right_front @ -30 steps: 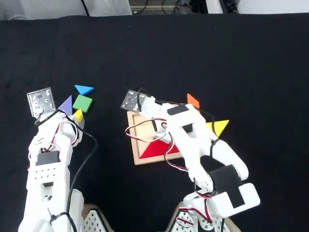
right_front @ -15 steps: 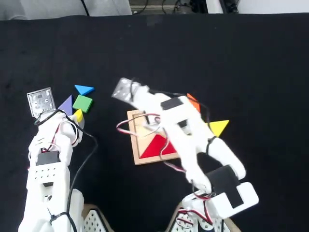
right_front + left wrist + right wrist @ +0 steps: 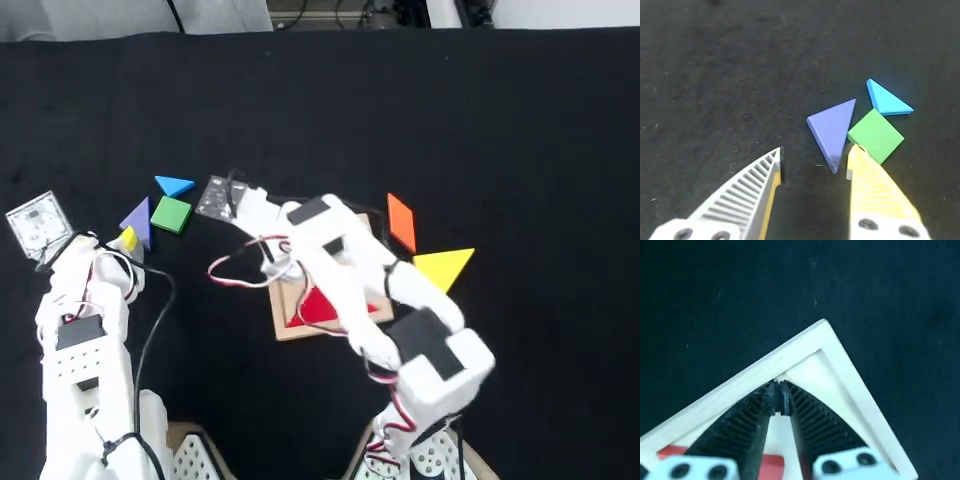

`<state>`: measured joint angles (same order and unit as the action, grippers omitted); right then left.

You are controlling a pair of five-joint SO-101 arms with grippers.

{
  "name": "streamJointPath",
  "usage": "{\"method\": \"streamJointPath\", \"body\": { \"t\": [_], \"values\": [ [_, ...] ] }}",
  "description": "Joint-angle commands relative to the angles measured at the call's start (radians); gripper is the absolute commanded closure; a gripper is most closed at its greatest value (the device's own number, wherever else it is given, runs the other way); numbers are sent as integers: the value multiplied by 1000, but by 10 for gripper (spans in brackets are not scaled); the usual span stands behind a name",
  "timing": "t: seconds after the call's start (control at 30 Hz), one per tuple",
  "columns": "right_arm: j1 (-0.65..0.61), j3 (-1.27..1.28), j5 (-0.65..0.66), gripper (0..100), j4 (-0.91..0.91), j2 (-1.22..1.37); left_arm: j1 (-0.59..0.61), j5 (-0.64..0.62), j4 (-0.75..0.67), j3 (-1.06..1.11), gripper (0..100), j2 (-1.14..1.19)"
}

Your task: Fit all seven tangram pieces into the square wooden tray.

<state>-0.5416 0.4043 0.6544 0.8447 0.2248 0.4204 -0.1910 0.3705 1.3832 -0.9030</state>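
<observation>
On table [image 3: 550, 130], tray [image 3: 283, 325] held red piece [image 3: 318, 308]. Left tool [image 3: 814, 155] stood open by purple triangle [image 3: 832, 127], judged next pick; right tool [image 3: 778, 392] closed, empty.

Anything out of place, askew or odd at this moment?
Nothing is spilled or damaged. The wooden tray sits skewed on the table, holding the red piece. The right end effector is shut on nothing above a bare corner of the tray, which looks odd for a placing task.

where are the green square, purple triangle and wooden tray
green square [image 3: 875, 135], left wrist view, centre of top face
purple triangle [image 3: 832, 127], left wrist view, centre of top face
wooden tray [image 3: 790, 353], right wrist view, on its rim
</observation>
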Motion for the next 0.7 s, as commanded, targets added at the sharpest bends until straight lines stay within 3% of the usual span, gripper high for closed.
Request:
{"method": "streamJointPath", "body": {
  "t": [0.0, 0.47, 0.67],
  "values": [
    [-41, -162, -18, 988, 60, 53, 10, -14, -20, -50, 780, -9],
    [-43, -720, -18, 988, 261, 389, 13, -14, -20, -50, 780, -9],
    [-32, -892, -18, 988, 482, 323, 13, -15, -20, -50, 780, -9]
  ]
}}
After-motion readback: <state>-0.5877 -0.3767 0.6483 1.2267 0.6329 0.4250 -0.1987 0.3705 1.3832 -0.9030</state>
